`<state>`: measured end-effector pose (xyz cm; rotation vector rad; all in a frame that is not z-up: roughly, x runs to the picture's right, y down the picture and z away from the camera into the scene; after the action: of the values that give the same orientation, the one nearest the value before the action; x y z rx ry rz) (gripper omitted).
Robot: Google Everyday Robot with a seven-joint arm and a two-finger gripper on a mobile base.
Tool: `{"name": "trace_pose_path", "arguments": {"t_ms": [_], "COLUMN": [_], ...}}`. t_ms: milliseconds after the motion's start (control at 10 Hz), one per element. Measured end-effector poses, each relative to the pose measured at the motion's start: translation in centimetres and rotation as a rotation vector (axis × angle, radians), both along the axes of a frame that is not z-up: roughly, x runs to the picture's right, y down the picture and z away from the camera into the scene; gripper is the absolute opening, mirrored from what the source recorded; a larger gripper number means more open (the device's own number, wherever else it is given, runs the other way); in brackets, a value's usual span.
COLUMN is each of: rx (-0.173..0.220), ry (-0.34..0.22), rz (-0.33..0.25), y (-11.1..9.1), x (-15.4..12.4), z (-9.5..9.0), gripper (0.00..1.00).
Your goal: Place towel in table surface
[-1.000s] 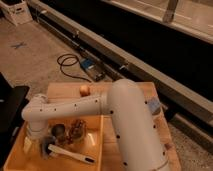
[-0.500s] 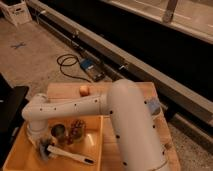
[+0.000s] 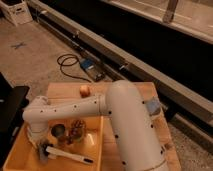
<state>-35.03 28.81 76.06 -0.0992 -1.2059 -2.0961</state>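
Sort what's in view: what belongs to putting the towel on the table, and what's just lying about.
Job: gripper, shut, low inside the yellow bin; towel, not clearly made out, likely under it; wooden tabletop.
Lying about: white-handled brush, dark can, brown item, round fruit, blue-topped container, floor cable.

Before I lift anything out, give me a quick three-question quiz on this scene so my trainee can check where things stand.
1. True or false: the hand hangs over the bare table surface.
2. Which thing lies next to the hand in the yellow bin? A, a banana; B, a white-handled brush; C, a book.
3. Fill in: the small round orange thing sits on the ____.

Key: 1 false, the hand is down low inside the yellow bin. 2 B. 3 table surface.
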Motion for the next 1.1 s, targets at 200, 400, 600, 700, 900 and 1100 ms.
{"name": "trace_pose_path", "arguments": {"t_ms": [200,400,600,700,900,1100], "rx": [0.031,0.065,0.095,0.111,0.129,0.147], "ry": [-0.001,-0.006,-0.015,-0.002,0.052,0.142], "rz": [0.025,0.066,0.117,0.156,0.212,0.3], "y": [-1.7,-5.1,-8.4,-10.3,-12.4,-14.6], "x": [0.2,0.7,1.3,2.2,4.6,9.6], "z": [-1.5,-4.2,-6.6,-7.5,-8.2,-8.4], "gripper": [0.0,0.0,0.0,0.0,0.0,0.0]}}
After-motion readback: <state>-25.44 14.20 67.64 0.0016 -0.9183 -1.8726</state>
